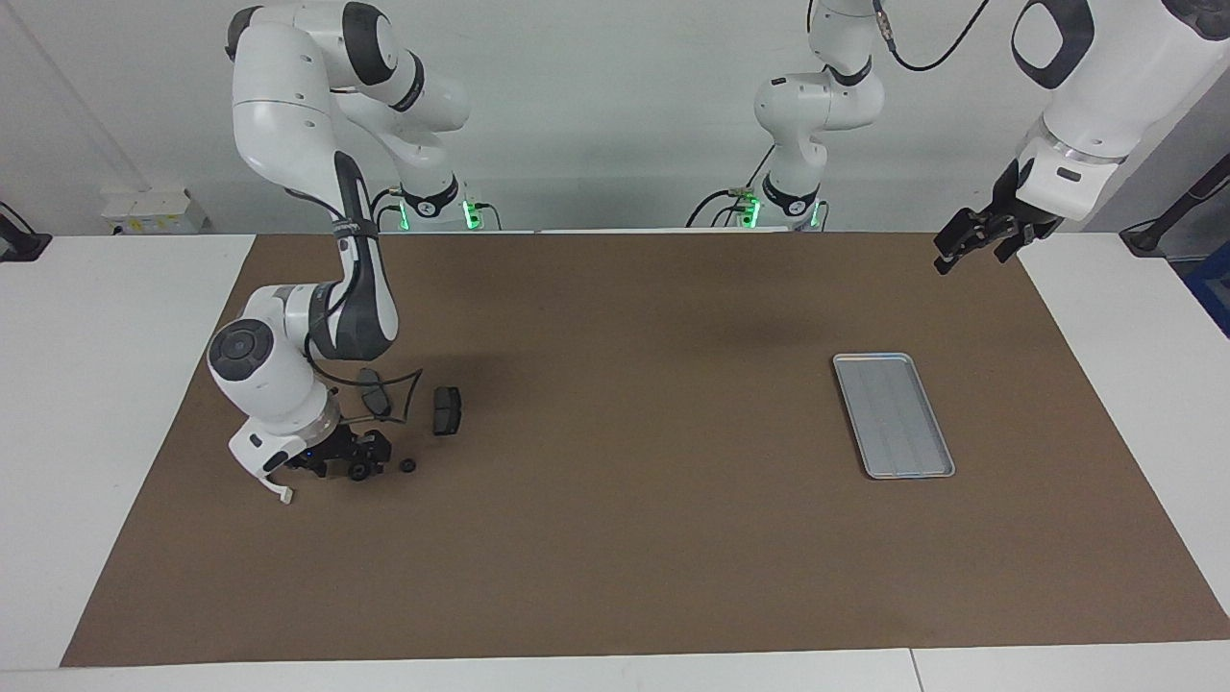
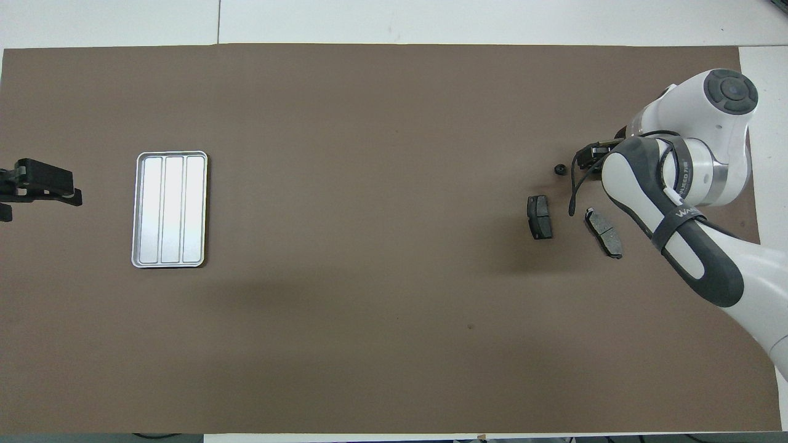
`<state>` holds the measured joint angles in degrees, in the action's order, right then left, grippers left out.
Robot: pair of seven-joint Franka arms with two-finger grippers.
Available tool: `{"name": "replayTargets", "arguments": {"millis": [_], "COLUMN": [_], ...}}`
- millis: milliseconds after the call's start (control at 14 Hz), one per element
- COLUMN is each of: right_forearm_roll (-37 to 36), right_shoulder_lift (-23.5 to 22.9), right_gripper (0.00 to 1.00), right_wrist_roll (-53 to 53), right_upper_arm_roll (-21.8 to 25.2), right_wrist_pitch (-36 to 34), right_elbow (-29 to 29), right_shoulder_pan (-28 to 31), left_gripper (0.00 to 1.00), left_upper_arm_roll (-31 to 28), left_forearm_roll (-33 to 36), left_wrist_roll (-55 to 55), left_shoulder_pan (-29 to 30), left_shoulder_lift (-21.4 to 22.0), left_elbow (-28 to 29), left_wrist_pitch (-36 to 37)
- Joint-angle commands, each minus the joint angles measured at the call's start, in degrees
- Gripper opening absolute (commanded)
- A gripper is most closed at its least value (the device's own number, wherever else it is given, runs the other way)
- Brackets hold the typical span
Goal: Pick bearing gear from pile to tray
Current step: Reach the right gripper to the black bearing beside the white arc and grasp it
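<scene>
Facing view: right gripper (image 1: pixel 360 463) low over pile (image 1: pixel 423 423)

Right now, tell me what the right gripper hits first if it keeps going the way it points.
Likely a small black round piece right at the right gripper, low over the brown mat; actual contact can't be judged.

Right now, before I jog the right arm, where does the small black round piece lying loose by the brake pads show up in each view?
Facing view: the small black round piece lies on the brown mat beside the right gripper, low at that picture's left.
Overhead view: the same piece sits high at the picture's right, beside the right arm's wrist.
Shared landmark: the brake pad next to it, nearer to the robots than the piece.
</scene>
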<state>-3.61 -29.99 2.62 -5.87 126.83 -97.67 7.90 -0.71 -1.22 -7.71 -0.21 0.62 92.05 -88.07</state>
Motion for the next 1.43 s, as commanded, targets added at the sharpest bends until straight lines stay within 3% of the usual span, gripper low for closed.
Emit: {"name": "replayTargets", "arguments": {"millis": [0,143,357,571,929,1143,1357], "right_forearm_roll": [-0.9,-0.9,-0.9,-0.9,-1.0,-2.9,-5.5], "right_shoulder_lift": [0.3,0.4,0.5,1.1,1.5,2.4,4.3], "right_gripper": [0.75,0.40,0.00,0.00,0.00,0.00,0.00], "right_wrist_roll": [-0.9,-0.8,-0.9,-1.0,-5.3,-16.4,-32.4], "right_upper_arm_roll": [-0.4,-0.4,-0.4,-0.3,-0.3,-0.5,-0.5], "right_wrist_pitch": [1.0,0.3,0.1,-1.8,-15.9,-25.3,-27.8], "right_elbow": [-1.2,-1.2,-1.1,1.2,16.0,21.8,22.0], "right_shoulder_pan": [0.4,0.4,0.4,0.1,-3.1,-9.1,-21.1], "left_gripper": [1.00,1.00,1.00,1.00,1.00,1.00,1.00], "left_upper_arm_roll": [0.2,0.2,0.2,0.2,0.2,0.2,0.2], "left_forearm_roll": [-0.4,-0.4,-0.4,-0.4,-0.4,-0.4,-0.4], "left_wrist_roll": [0.4,0.4,0.4,0.4,0.4,0.4,0.4], "left_shoulder_pan": [0.3,0.3,0.3,0.3,0.3,0.3,0.3], "left_shoulder_lift": [1.8,1.8,1.8,1.8,1.8,1.8,1.8], "left_elbow": [2.2,2.2,2.2,2.2,2.2,2.2,2.2], "left_wrist_pitch": [-1.1,-1.1,-1.1,-1.1,-1.1,-1.1,-1.1]}}
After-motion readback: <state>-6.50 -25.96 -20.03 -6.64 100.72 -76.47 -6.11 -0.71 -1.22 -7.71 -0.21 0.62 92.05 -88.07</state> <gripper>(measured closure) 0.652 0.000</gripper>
